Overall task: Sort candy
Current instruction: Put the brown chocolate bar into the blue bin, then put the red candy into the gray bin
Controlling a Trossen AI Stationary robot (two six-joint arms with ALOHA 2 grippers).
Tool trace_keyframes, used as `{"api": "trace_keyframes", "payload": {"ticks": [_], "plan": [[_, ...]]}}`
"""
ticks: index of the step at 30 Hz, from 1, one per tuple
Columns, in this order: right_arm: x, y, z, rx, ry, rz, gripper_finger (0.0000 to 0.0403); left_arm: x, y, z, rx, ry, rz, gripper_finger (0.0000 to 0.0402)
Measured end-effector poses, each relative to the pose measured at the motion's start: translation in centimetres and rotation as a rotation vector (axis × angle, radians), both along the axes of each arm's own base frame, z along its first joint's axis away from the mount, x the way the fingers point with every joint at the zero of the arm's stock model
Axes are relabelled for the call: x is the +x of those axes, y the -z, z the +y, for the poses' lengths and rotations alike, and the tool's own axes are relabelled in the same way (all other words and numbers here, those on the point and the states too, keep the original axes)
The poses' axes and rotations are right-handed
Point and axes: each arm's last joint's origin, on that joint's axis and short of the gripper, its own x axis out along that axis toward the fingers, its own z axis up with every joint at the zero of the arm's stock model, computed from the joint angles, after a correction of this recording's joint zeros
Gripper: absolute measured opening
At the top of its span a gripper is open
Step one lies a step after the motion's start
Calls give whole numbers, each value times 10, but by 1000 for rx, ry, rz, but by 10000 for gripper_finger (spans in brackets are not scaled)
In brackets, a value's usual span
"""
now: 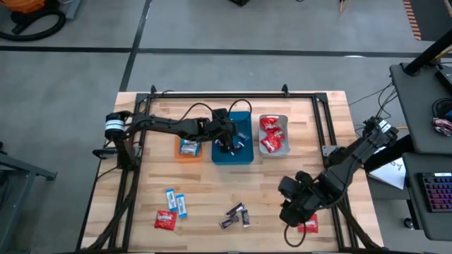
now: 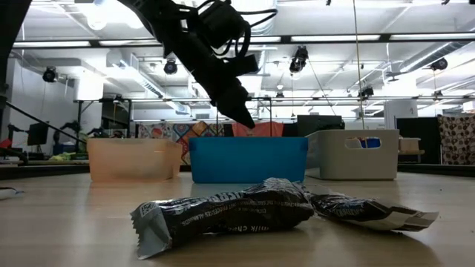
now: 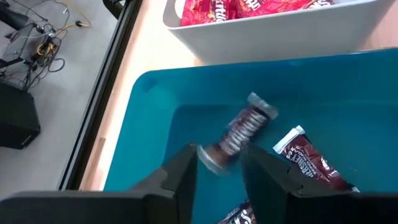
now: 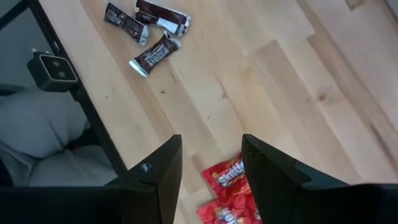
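While the left gripper (image 1: pixel 227 144) is held over the teal tray (image 1: pixel 244 156) at frame centre, its jaws are spread and a dark brown candy (image 3: pixel 239 132) is seen loose between them. At lower right, the right gripper (image 1: pixel 296 219) is positioned with jaws spread above red candies (image 4: pixel 227 186) on the bench (image 1: pixel 212 190).

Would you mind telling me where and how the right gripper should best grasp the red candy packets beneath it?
Judging by the right wrist view, come straight down on the red candy packets: they lie flat on the table, so the right gripper, already open, should pinch the upper packet across its narrow middle.
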Motion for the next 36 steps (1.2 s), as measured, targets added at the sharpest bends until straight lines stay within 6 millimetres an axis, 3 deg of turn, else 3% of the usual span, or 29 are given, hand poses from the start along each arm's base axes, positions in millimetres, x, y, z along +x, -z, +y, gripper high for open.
{"api": "trace_keyframes", "payload": {"ticks": [9, 17, 29, 36], "plan": [[-5, 5, 5, 49, 93, 39, 157, 0, -1, -7, -23, -5, -10, 114], [-9, 32, 5, 104, 288, 180, 157, -1, -7, -40, -63, 43, -23, 114], [3, 90, 25, 112, 392, 500, 157, -19, -52, -91, -76, 171, -145, 114], [7, 112, 32, 83, 366, 587, 154, -52, -79, -109, -111, 216, -233, 114]]}}
